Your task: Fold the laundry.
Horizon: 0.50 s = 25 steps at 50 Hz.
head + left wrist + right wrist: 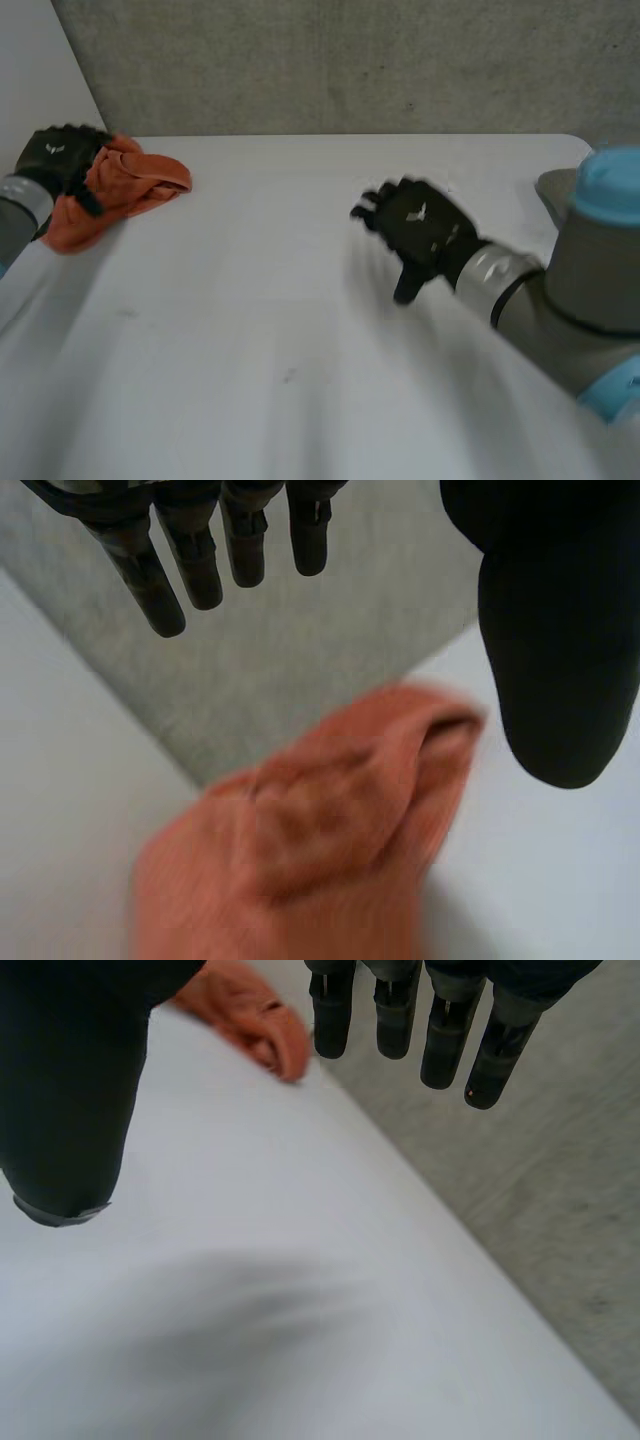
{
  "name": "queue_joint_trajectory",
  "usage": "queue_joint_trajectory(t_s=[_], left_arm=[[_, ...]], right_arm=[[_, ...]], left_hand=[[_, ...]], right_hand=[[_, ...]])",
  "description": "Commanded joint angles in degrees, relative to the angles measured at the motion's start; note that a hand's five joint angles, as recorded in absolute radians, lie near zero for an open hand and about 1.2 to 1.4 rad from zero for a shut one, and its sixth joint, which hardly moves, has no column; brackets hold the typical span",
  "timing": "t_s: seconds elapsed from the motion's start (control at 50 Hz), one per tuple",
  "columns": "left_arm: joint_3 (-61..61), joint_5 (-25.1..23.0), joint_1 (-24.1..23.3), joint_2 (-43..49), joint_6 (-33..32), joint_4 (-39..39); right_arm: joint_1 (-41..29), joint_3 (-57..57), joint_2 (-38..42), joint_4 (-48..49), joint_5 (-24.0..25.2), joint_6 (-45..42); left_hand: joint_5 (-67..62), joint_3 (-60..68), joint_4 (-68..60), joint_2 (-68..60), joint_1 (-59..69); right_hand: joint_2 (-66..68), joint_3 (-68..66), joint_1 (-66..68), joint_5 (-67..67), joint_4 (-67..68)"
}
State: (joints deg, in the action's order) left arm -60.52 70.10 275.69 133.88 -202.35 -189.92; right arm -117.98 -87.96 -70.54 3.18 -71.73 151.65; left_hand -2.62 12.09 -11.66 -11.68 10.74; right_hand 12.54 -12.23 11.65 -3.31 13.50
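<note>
To start this fold well, I judge that I should get the orange cloth (125, 188) out of its bunch and spread flat between my hands. I'd close my left hand (55, 155) on one edge rather than on a fistful, and bring my right hand (420, 230) across for a second edge. My left hand is open, fingers straight and thumb apart, with the cloth under its palm and ungripped. My right hand is open too and empty, over bare table (300, 350), with the cloth well beyond its fingertips. The cloth is a crumpled heap with soft ridges and one rolled lip folded over. I can make out no clean corner.
</note>
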Motion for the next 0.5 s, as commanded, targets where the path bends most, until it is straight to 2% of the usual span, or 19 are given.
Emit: queue_joint_trajectory(t_s=[0.02, 0.2, 0.42, 0.44, 0.5], left_arm=[[7.43, -0.49, 3.98, 10.86, -9.38, -6.60], [16.22, -2.78, 4.33, 18.69, -9.73, -7.22], [24.84, -2.78, 4.50, 26.51, -9.91, -6.25], [25.45, -2.78, 4.59, 27.04, -10.00, -6.25], [25.63, -2.86, 4.77, 27.31, -10.00, -6.25]], right_arm=[[0.47, -4.32, 0.32, 0.69, -0.07, -1.53], [0.83, -7.66, 0.05, 1.31, 0.01, -1.53], [2.06, -11.61, -0.47, 3.24, 0.10, -1.53], [2.23, -11.70, -0.47, 3.24, 0.10, -1.62], [2.93, -12.32, -0.56, 3.24, 0.19, -1.62]], left_hand=[[1.39, -0.87, 0.43, 0.45, 0.48], [-5.49, 6.02, -6.45, -6.43, 7.37], [-36.76, 37.29, -37.72, -37.70, 38.64], [-44.62, 45.14, -45.58, -45.56, 46.50], [-56.59, 57.12, -57.56, -57.53, 58.47]], right_hand=[[-2.54, 2.23, -1.65, 3.31, -3.50], [-2.54, 2.23, -1.65, 3.31, -3.50], [-2.54, 2.23, -1.65, 3.31, -3.50], [-2.54, 2.23, -1.65, 3.31, -3.50], [-2.54, 2.23, -1.65, 3.31, -3.50]])
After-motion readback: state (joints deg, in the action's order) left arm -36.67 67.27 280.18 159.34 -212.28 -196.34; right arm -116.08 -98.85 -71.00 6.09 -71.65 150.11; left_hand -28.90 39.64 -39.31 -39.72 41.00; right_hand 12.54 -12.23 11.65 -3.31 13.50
